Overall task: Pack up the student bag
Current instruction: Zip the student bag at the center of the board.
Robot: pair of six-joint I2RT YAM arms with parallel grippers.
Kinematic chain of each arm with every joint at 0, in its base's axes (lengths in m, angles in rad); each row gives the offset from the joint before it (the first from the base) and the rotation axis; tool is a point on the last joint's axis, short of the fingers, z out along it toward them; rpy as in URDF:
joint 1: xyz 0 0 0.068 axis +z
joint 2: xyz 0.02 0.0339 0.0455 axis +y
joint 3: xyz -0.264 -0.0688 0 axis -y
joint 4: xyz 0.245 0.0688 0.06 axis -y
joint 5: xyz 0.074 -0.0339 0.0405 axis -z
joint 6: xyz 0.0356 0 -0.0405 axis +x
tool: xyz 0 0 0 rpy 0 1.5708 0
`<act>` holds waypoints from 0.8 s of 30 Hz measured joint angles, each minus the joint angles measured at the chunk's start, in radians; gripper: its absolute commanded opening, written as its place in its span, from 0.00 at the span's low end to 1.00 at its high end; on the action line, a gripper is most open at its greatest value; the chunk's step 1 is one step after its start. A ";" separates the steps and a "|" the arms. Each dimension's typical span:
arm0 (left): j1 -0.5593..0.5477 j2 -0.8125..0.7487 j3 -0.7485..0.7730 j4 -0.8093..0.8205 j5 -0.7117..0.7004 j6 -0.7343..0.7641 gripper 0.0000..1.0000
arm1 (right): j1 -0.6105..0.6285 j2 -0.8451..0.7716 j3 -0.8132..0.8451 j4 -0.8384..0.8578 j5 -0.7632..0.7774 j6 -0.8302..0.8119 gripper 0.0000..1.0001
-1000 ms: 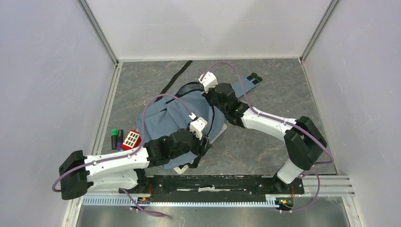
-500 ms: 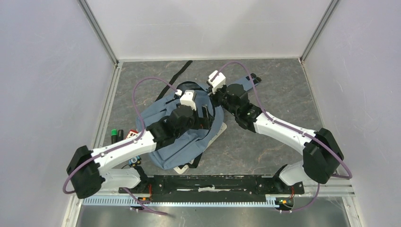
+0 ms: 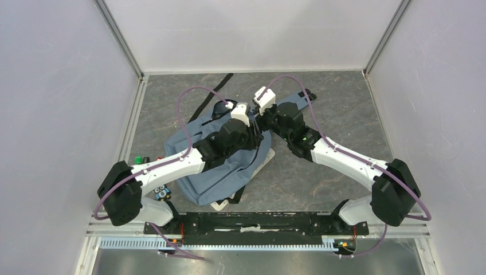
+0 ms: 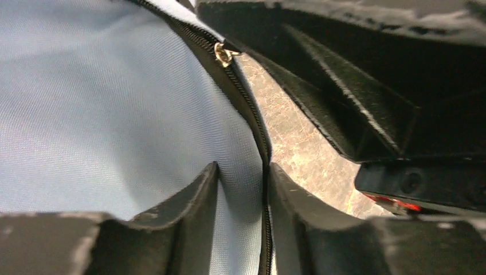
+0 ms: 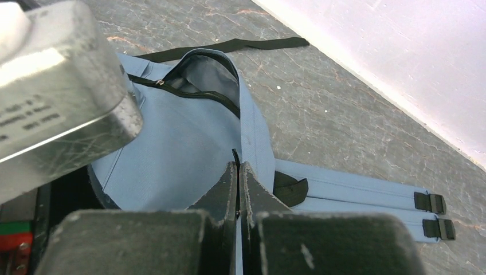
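One green cap (image 3: 137, 159) beside the student bag (image 3: 220, 176), top view only.

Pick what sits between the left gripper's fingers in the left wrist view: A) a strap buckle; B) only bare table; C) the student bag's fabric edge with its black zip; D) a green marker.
C: the left gripper straddles the edge of the student bag, with grey-blue fabric and the black zip running down between its parted fingers.
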 measured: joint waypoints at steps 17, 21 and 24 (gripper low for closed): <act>-0.008 -0.227 -0.024 -0.159 0.183 0.304 0.03 | 0.009 0.022 0.100 -0.081 -0.062 -0.013 0.00; -0.008 -0.269 -0.030 -0.217 0.240 0.359 0.03 | 0.015 0.102 0.165 -0.113 -0.069 -0.017 0.00; -0.006 -0.281 -0.031 -0.245 0.284 0.388 0.03 | 0.019 0.168 0.208 -0.138 -0.069 -0.020 0.00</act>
